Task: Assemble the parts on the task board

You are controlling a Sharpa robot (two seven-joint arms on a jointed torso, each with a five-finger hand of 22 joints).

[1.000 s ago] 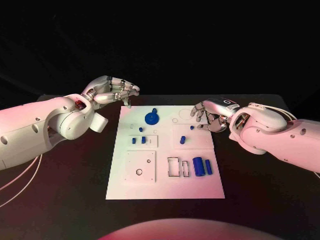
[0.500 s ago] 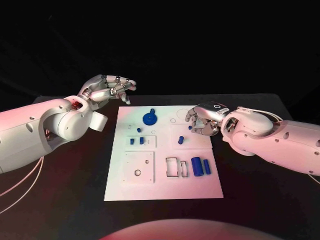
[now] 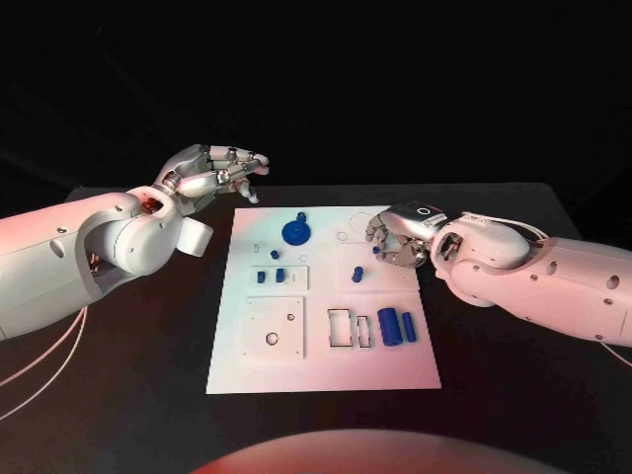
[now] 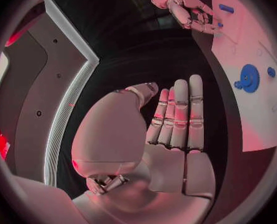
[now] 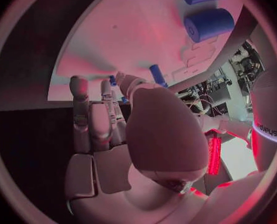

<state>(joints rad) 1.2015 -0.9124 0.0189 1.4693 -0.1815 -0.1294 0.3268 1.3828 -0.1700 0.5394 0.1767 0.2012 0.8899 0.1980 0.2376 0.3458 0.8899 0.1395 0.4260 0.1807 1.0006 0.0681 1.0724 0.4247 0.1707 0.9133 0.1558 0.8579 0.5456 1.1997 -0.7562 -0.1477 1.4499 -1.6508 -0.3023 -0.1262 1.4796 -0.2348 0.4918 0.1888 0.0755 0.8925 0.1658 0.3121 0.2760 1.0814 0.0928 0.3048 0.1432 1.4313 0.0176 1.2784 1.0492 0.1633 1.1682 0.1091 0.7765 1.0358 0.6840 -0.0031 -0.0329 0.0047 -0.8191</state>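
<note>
The task board [image 3: 323,301] lies mid-table between both hands, its blue gear [image 3: 297,232] and large blue cylinder [image 3: 389,327] unmoved. Since a second ago the right hand [image 3: 399,237] has slid inward over the board's far right edge; the left hand [image 3: 209,176] has lifted slightly off its far left corner. The left wrist view shows straight, nearly closed-together fingers holding nothing. The right wrist view shows curled fingers beside a blue peg [image 5: 158,75], nothing gripped. Bare black table [image 3: 529,395] flanks the board

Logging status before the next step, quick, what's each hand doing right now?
Left hand: open, fingers straight, holding nothing.
Right hand: empty, fingers curled, over the task board.
</note>
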